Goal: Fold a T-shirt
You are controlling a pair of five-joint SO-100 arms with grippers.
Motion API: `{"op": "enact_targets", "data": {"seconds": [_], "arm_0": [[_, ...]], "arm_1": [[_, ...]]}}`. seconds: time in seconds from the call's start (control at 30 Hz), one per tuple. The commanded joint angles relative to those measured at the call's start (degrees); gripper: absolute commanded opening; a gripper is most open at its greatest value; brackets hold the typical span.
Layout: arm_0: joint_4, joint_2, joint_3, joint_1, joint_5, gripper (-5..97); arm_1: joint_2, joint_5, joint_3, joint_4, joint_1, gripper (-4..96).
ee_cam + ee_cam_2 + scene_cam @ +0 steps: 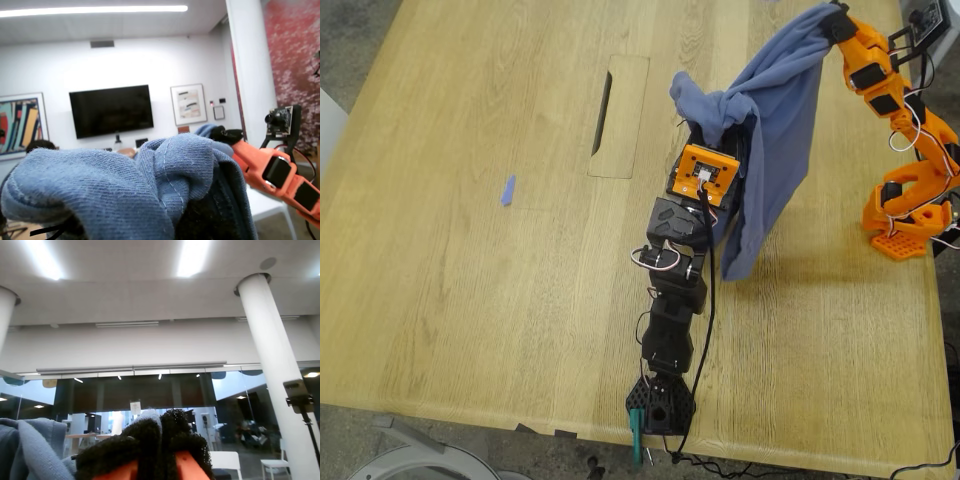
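From the exterior view, the T-shirt (775, 130) hangs clear above the wooden table (470, 300), strung between two arms. The orange arm (895, 110) at the exterior view's right holds one bunched end high at the top edge; the black arm (672, 310) rising from the table's near edge carries the other bunch near the middle, and the cloth drapes down beside it in a long fold. A tiny blue scrap (507, 190) lies well apart on the table toward the exterior view's left, near a long slot (603, 112) in the tabletop.

In the first wrist view, a thick wad of blue fabric fills the foreground where my first gripper (165, 220) sits — the jaws are buried in it, clamped on the shirt. The orange arm shows beyond, so the first arm is the black one. A dark screen (111, 110) hangs on the far wall.

In the second wrist view, my second gripper (162, 450) points up at the ceiling, its black padded fingertips (135, 440) pressed together with pale cloth pinched between them — more blue fabric bunches alongside.
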Motion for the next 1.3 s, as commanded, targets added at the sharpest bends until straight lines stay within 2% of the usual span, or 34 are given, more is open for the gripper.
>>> {"op": "enact_targets", "data": {"seconds": [0.0, 0.27, 0.73, 1.0, 1.1, 1.27], "arm_0": [[-6.24, 9.58, 0.62, 0.7, 0.0, 0], [-14.06, 18.98, 15.47, 0.53, -2.72, 0], [-18.19, 19.6, 19.25, 3.08, -6.68, 0], [-21.09, 20.74, 19.69, 4.83, -10.9, 0], [-20.92, 21.8, 21.09, 6.86, -12.66, 0], [-17.67, 23.03, 23.82, 15.03, -12.3, 0]], "arm_1": [[-0.35, -0.88, -5.54, 1.41, -1.23, 0.0], [-5.36, -1.32, -20.57, 13.8, -3.6, 0.0], [-12.92, -1.85, -38.32, 30.23, -10.81, 0.0], [-15.56, -1.85, -47.81, 37.18, -13.27, 0.0], [-15.56, -1.49, -48.87, 38.06, -14.94, 0.0], [-15.73, -1.49, -49.04, 39.99, -20.65, 0.0]]}}
